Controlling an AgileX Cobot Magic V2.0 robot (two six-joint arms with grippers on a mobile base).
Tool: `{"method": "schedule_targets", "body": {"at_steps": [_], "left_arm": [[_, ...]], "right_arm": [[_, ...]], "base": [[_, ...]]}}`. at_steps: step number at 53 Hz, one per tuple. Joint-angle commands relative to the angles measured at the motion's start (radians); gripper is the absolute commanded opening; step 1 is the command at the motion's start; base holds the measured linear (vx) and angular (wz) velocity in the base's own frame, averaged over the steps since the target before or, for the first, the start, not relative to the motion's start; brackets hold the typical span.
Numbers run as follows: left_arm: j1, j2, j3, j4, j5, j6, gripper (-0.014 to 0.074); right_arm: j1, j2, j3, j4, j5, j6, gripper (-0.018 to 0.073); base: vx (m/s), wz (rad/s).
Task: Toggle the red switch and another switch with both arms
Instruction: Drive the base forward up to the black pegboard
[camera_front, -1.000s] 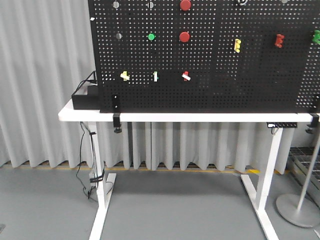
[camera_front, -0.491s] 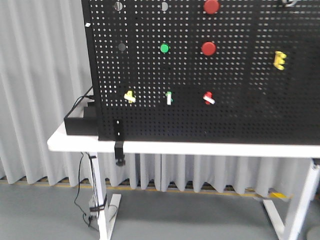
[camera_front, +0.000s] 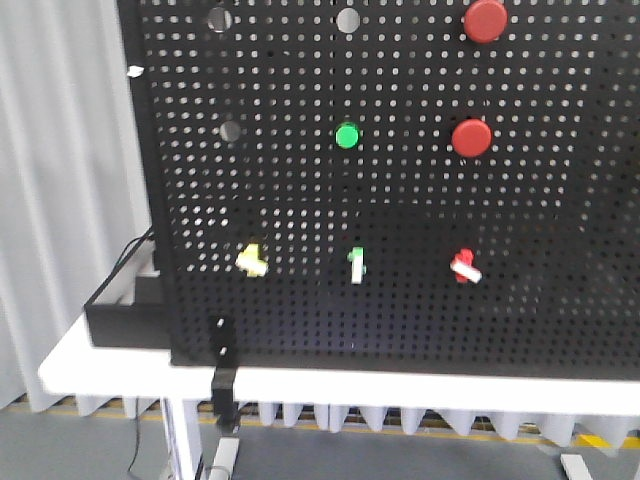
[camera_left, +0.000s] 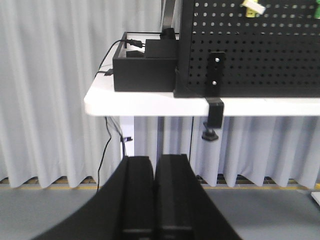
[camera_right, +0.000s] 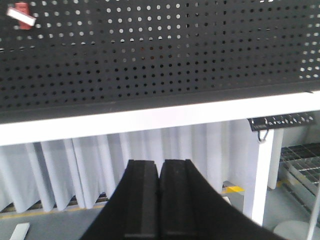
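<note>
On the black pegboard (camera_front: 400, 320) the red switch (camera_front: 464, 267), red base with a white lever, sits low at the right of a row of three toggles. The yellow switch (camera_front: 251, 260) is at the left of that row. The right wrist view catches the red switch (camera_right: 21, 15) at its top left corner; the left wrist view catches the yellow switch (camera_left: 253, 5) at its top edge. My left gripper (camera_left: 155, 161) is shut and empty, low, below table height. My right gripper (camera_right: 160, 164) is likewise shut and empty, under the table edge. Neither gripper shows in the front view.
A green-based toggle (camera_front: 356, 265) sits between the two switches. Above are a green button (camera_front: 347, 135), two big red buttons (camera_front: 471, 138) and grey knobs (camera_front: 230, 130). A black box (camera_front: 120, 318) with cables stands on the white table (camera_front: 300, 385). A black clamp (camera_front: 224, 385) grips the table edge.
The front view has closed in on the pegboard and shifted left: the toggle row and buttons appear much larger, and the right-hand board items and most of the table legs have left the frame.
</note>
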Motion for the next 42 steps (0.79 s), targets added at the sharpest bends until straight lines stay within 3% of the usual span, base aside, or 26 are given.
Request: {"method": "schedule_targets", "body": {"at_steps": [1, 42], "left_arm": [[0.002, -0.017, 0.018, -0.008, -0.086, 0.003, 0.0003], [0.002, -0.017, 0.018, -0.008, -0.086, 0.003, 0.0003]], "right_arm": [[0.002, -0.01, 0.005, -0.009, -0.084, -0.003, -0.0006], [0.002, -0.01, 0.005, -0.009, -0.084, -0.003, -0.0006]], "base": [[0.34, -0.08], [0.23, -0.04]]}}
